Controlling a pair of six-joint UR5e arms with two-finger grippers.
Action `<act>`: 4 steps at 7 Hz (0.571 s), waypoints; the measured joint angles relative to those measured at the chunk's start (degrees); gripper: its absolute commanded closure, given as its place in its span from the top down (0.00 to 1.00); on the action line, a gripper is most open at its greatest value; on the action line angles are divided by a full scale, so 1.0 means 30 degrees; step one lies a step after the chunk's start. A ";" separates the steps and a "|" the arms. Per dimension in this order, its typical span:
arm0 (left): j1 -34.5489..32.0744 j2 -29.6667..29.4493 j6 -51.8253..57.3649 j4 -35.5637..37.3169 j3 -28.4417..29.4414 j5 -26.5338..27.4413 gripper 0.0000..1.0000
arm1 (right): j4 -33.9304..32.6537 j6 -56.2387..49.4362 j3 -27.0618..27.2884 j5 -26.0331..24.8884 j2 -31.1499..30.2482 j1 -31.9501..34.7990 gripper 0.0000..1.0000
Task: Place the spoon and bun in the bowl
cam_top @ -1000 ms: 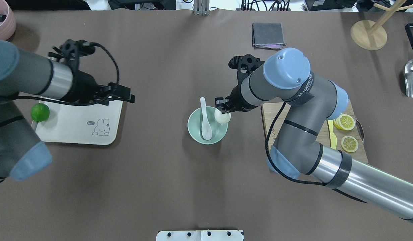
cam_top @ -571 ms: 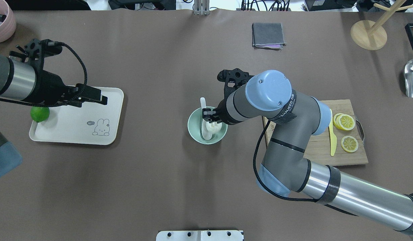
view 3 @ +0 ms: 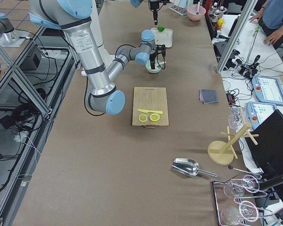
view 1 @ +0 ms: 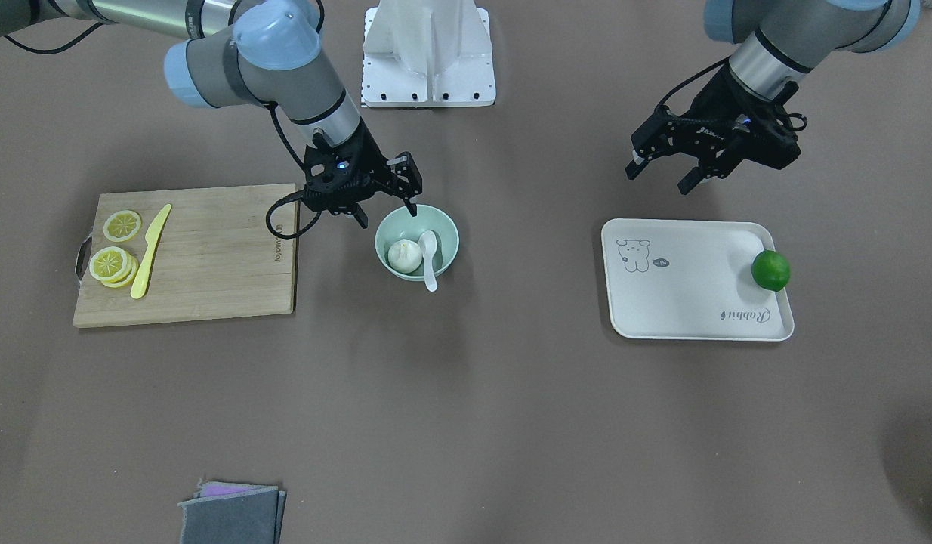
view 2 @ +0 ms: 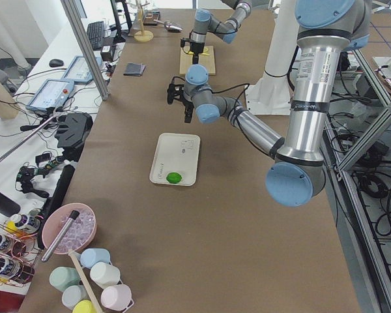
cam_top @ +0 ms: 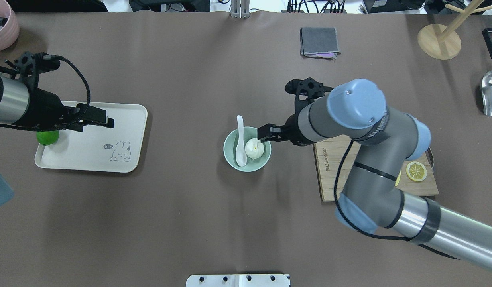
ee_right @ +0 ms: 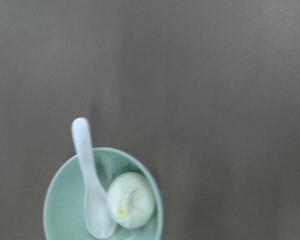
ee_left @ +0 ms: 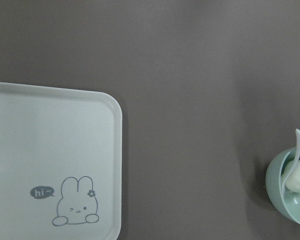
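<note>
The bun (cam_top: 254, 148) sits in the bowl (cam_top: 228, 156), touching the spoon (cam_top: 241, 143), whose scoop lies inside with its handle leaning out over the rim. The right gripper (view 1: 386, 214) hangs just beside that rim, jaws wide and empty; the left gripper (view 1: 660, 179), near the tray (view 1: 692, 317), is also wide and empty. The bun looks soft and light, so pinch its sides gently. The spoon looks stiff, glossy, slippery and probably brittle, so take its thick handle.
</note>
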 measured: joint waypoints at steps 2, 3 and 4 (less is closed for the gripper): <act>-0.1648 0.2264 0.3141 0.0010 0.0015 -0.0158 0.99 | -0.0112 -0.3508 0.0782 0.2892 -0.2820 0.3434 1.00; -0.2771 0.3857 0.5877 0.0016 0.0188 -0.0536 0.99 | -0.0187 -0.6198 0.0708 0.4297 -0.4255 0.5500 1.00; -0.4013 0.5026 0.8070 0.0027 0.0696 -0.1632 0.99 | -0.0237 -0.9050 0.0388 0.5662 -0.5661 0.7747 1.00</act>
